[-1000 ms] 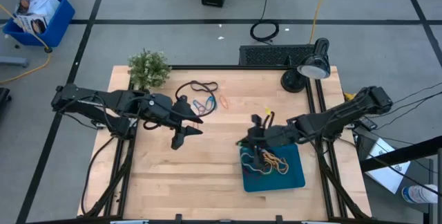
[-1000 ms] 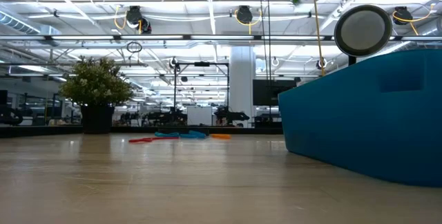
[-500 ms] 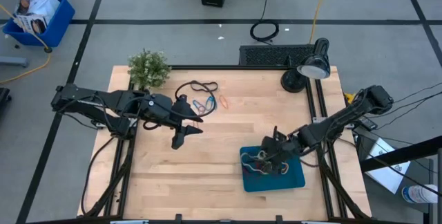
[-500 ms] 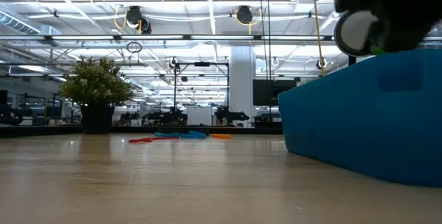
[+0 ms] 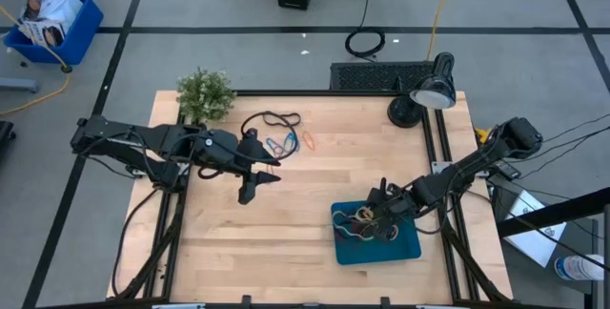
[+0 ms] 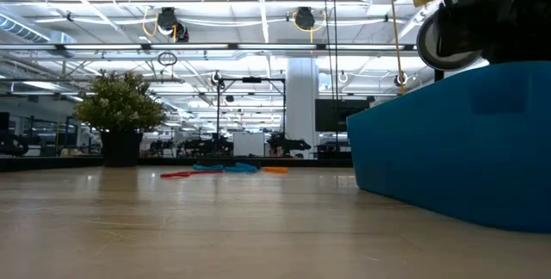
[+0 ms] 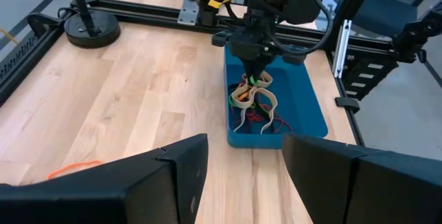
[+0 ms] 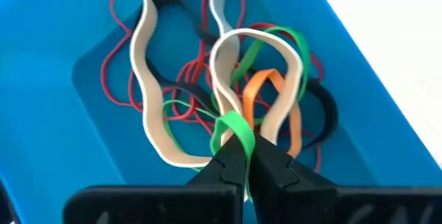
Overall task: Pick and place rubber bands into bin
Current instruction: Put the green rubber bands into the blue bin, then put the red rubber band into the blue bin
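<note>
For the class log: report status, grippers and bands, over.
Right gripper shut on green band, low over bin. Left gripper open, hovering mid-table. More bands beyond it. Nothing obstructing.

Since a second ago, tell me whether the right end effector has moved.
Yes. The right end effector moved from the bin's far edge down over its pile, away from the lamp, shut on a green rubber band.

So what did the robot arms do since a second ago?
The right gripper carried a green band from above the bin's far edge down into the bin, and still pinches it over the pile. The left gripper stayed open mid-table; the bands by the plant didn't move.
</note>
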Tool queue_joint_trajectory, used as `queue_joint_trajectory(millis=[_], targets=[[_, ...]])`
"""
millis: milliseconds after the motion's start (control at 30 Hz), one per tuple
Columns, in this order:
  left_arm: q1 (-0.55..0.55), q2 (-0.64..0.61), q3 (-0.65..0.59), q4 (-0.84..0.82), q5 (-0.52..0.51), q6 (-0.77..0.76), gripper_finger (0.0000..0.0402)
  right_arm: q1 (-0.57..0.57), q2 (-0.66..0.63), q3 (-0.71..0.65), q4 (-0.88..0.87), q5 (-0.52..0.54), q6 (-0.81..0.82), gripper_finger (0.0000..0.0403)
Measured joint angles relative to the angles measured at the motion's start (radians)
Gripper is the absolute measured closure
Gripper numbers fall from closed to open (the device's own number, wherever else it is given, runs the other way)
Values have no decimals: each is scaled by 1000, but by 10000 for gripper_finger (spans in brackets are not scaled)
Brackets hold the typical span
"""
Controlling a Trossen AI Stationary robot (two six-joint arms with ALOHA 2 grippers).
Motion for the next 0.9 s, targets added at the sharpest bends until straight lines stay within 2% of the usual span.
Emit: queue_joint_trajectory(millis=[200,433,567,667,767,900], targets=[[0,0,0,0,0,0,210,0,0,0,48,0,-32,368],[0,0,0,-1,0,-8,210,0,-2,0,90,0,-71,289],[0,0,0,-10,0,-8,210,-3,-48,0,83,9,-60,257],[0,1,0,-53,-7,-6,211,-9,-115,0,85,74,-45,244],[0,29,0,-78,-60,-7,211,-16,-203,0,109,165,-47,238],[11,76,1,-138,-106,-46,211,-29,-311,0,214,236,-120,237]])
